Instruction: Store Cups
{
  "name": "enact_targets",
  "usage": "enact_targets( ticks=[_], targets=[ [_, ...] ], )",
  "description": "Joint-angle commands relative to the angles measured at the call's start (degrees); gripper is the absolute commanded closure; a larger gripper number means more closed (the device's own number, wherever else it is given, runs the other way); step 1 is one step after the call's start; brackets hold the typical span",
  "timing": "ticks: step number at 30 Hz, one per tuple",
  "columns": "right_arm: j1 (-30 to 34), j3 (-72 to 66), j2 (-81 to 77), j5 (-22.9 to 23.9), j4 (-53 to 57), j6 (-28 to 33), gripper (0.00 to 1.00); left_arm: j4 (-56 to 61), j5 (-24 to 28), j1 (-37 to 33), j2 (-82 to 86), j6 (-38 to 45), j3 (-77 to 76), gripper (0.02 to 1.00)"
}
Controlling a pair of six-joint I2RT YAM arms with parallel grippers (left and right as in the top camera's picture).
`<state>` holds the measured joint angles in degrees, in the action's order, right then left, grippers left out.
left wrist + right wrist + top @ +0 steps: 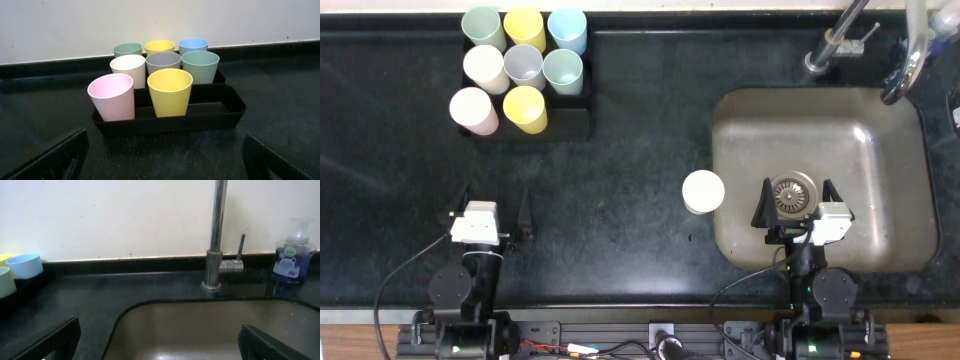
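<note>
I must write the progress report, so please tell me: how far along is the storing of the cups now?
Done: eight cups stand in the black tray. In hand: nothing; the left gripper and the right gripper are open, their fingers empty. Left: one white cup stands on the countertop beside the sink, and one tray slot is free for it.

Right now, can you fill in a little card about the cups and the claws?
cups in tray: eight
tray: black, one slot free, at the corner nearest the sink
loose cup: white, on the counter beside the sink
left claw: open, holding nothing
right claw: open, holding nothing, over the sink
</note>
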<state>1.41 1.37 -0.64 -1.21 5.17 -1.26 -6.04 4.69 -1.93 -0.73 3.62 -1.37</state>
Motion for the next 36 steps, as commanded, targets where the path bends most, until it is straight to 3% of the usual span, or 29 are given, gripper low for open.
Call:
enact_targets(
  ticks=[1,5,11,17,24,36],
  targets=[
    [-0.2,11.72,-1.84,-0.87,4.26,-0.68,0.003,-0.48,-0.72,-0.24,0.57,1.09,-0.04,0.018],
    [-0.31,32.22,-12.9,-0.92,21.18,-0.68,0.003,-0.48,-0.72,-0.24,0.57,1.07,-0.04,0.018],
    [-0.33,65.2,-42.36,-2.6,53.18,-0.72,0.005,-0.48,-0.72,-0.24,0.57,1.07,-0.04,0.02],
    [-2.45,82.77,-68.96,-3.89,75.95,-0.68,0.005,-0.48,-0.72,-0.24,0.57,1.09,-0.04,0.018],
    [-9.18,83.71,-85.94,-3.21,79.52,3.58,0.003,-0.48,-0.72,-0.24,0.57,1.09,-0.04,0.018],
    [-15.65,82.6,-96.17,-3.19,80.3,16.9,0.005,-0.48,-0.72,-0.24,0.57,1.09,-0.04,0.018]
  ],
)
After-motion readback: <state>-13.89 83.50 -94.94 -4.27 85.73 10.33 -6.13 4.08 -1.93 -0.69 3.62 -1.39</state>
